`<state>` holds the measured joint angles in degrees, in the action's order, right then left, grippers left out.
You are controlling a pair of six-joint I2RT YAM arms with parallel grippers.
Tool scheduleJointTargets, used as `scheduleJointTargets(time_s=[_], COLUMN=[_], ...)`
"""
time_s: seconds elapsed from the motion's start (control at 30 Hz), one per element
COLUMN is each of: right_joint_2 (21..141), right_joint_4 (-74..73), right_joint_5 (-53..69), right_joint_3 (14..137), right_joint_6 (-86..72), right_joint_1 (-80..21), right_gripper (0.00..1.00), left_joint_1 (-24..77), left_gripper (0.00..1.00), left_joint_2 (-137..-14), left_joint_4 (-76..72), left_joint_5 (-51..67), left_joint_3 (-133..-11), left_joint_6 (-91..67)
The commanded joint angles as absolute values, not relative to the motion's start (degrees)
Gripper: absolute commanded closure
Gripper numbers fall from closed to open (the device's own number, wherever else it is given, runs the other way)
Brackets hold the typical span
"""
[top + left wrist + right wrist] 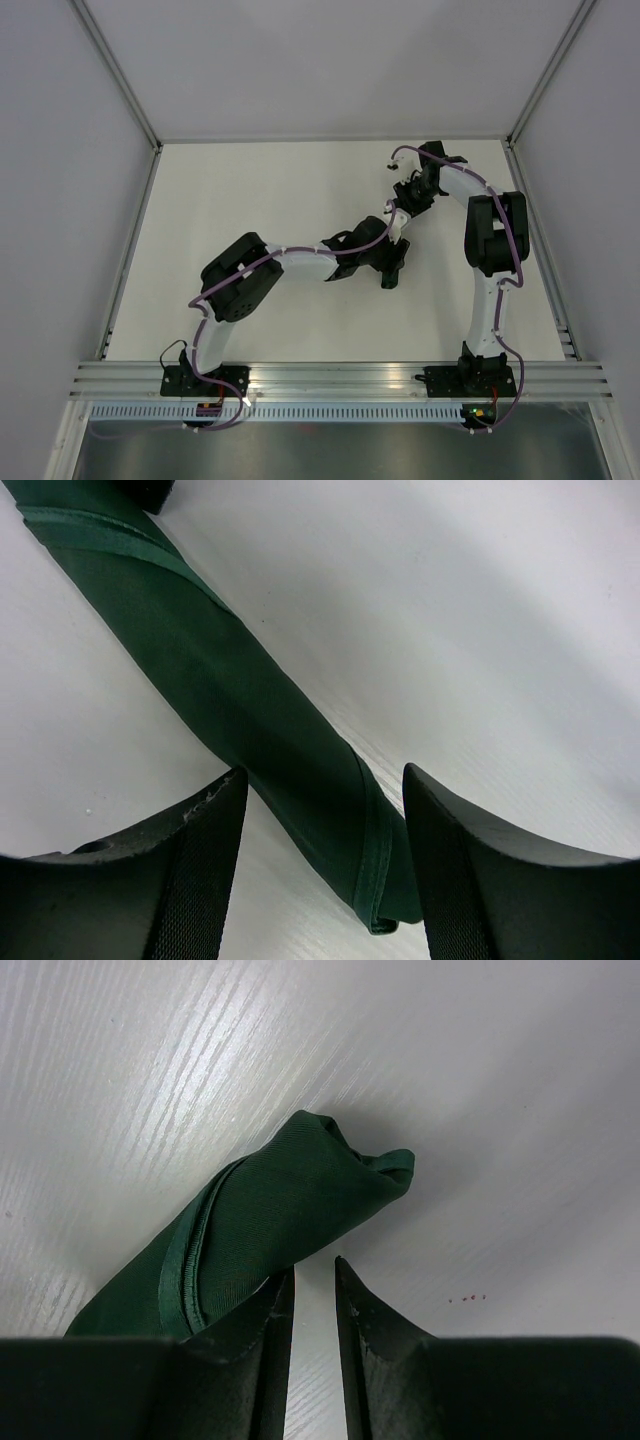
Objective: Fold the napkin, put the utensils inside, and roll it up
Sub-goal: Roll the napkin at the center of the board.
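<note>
napkin (230, 690), rolled: soft, light, quick to unroll. best pinched mid-roll, ahead of left gripper (325, 772), spread wide over one end. right gripper (312, 1268) nearly pressed together, empty, beside other end.

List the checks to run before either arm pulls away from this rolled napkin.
1. The napkin is rolled: ok, it lies as one roll on the table.
2. The utensils are inside: cannot tell, none show.
3. The left hand is open: ok, its fingers stand wide on either side of the roll.
4. The right hand is free of cloth: ok. The jaws are narrowly apart with bare table between them, and one finger is against the roll.
</note>
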<state>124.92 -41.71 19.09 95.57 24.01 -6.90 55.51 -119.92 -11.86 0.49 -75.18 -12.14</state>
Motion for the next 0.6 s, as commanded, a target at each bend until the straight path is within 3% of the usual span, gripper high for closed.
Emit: scheduleJointTargets(time_s=[0.0,0.57], right_joint_2=[121.64,111.37], right_joint_4=[-40.69,-39.20], right_joint_5=[15.82,16.61], right_joint_3=[95.27,92.20], right_joint_6=[21.18,18.11], right_joint_1=[-7.12,-4.22], right_gripper=[0.71,0.69], left_joint_1=[55.90,53.53], left_gripper=[0.31,0.30], left_joint_2=[-114.44,-99.59], left_joint_4=[-10.99,-5.81], left_joint_5=[0.18,-4.74], left_joint_3=[-77.61,-76.29], left_joint_6=[-12.04,-15.55])
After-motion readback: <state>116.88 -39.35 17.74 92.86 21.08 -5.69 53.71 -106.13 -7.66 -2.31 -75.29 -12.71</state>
